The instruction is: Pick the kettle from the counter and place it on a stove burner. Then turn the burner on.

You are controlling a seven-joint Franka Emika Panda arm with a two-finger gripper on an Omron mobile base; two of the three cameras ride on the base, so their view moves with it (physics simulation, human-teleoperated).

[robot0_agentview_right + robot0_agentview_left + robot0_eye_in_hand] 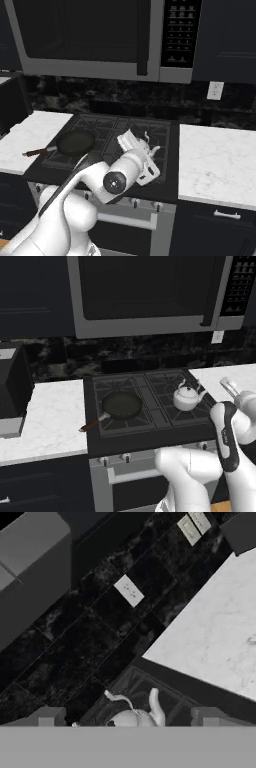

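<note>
The small white-silver kettle [186, 398] stands upright on the front right stove burner [165, 387] of the black cooktop. My gripper [228, 387] hovers just right of it, near the edge of the white counter [235, 376]. In the hand view the fingertips [47, 717] are spread wide with the kettle [132, 718] showing beyond them, untouched, so the gripper [129, 717] is open. From the right base view the hand [129, 141] covers most of the kettle; its spout [154, 148] pokes out.
A dark frying pan [122, 405] with a reddish-brown handle sits on the front left burner. Stove knobs [125, 457] line the front panel. A microwave [150, 291] hangs above. A dark appliance [12, 391] stands on the left counter. Wall outlet [129, 590] on the backsplash.
</note>
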